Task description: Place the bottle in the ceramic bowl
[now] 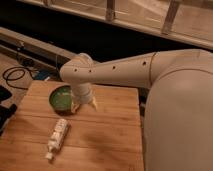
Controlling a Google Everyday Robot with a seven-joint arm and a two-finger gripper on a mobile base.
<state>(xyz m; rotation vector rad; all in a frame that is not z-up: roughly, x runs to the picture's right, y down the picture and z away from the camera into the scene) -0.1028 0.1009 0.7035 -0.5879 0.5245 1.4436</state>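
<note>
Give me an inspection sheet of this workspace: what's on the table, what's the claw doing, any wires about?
Surface: wooden table, planked top.
Job's things: bottle lies flat on the table, outside the bowl; ceramic bowl stands behind it, apart from it.
Clutter: nothing seen.
Grippers: gripper raised beside the bowl, open, holding nothing.
Cables: black cable looped on the floor beyond the table's far corner.
Surroundings: pale railing along the back.
</note>
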